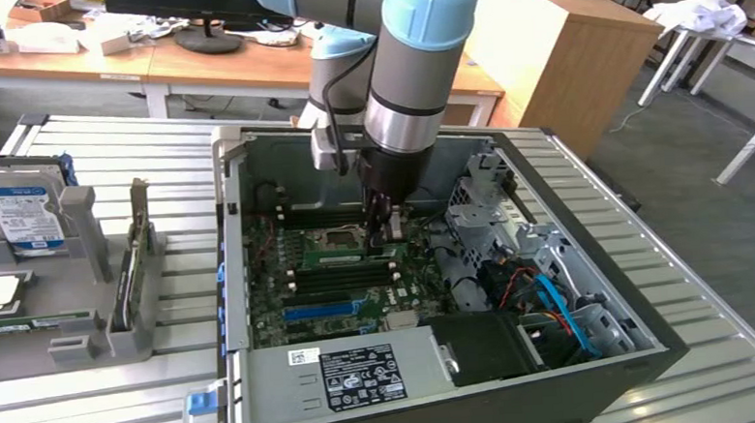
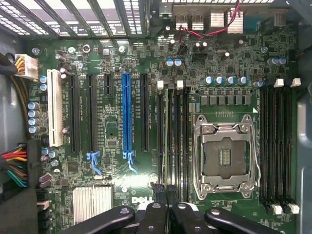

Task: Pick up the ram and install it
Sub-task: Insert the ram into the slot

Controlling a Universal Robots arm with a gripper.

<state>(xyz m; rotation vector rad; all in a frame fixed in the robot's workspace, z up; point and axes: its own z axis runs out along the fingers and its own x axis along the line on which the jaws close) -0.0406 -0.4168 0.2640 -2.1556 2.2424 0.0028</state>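
Ram (image 1: pixel 334 255) appears to stand already in a slot on the motherboard (image 2: pixel 112 122), just beside the empty processor socket (image 2: pixel 225 156), inside the open computer case (image 1: pixel 230 180). The gripper (image 2: pixel 165 195) is over one end of the stick with its fingers pressed together. Whether it touches the stick is unclear. Pick-up looks done. Full seating and latched clips can't be confirmed.

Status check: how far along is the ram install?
Done: the ram is picked up and inside the computer case. In hand: the gripper is shut on it, low at the memory slots. Left: whether it is fully seated cannot be told.
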